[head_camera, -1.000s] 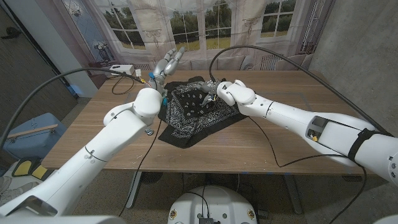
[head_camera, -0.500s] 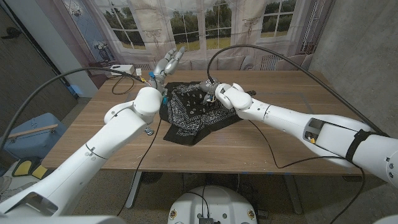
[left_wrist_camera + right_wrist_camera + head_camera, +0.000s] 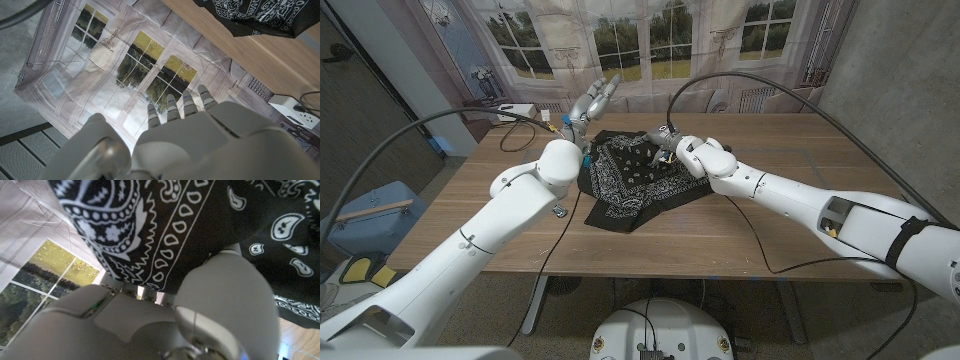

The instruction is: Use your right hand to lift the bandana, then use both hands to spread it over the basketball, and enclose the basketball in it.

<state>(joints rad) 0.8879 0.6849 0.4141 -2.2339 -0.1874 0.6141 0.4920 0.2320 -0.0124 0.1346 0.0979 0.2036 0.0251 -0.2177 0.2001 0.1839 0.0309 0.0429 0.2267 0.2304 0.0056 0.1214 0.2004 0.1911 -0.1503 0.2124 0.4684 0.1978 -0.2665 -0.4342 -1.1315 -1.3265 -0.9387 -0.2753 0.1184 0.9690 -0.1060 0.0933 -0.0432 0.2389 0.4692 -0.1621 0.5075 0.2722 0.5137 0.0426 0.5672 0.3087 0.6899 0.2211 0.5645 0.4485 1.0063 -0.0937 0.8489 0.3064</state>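
Two robot hands were at work on your side of the far edge of the worktop. Your right robot hand sat on the black bandana, at the far right part of the cloth; in the right wrist view the paisley print lay pressed close against the fingers, which dug into the fabric. Whether those fingers actually pinched the cloth or only pushed against it, I could not tell. Your left robot hand stood above the far left part of the worktop, raised clear of the surface, with its fingers straight, spread apart and holding nothing. It pointed toward the printed window backdrop behind the worktop and was near the bandana's far left edge without touching it.

The bandana lay around the middle of the worktop, closer to the far edge than to the near one. It lay mostly flat, with some folds, and one loose corner trailed flat toward the near edge. No basketball was in view.

Beyond your left robot hand, at the far left corner of the worktop, sat a white box with cables running from it. A small dark object lay on the wood just left of the bandana's trailing corner.
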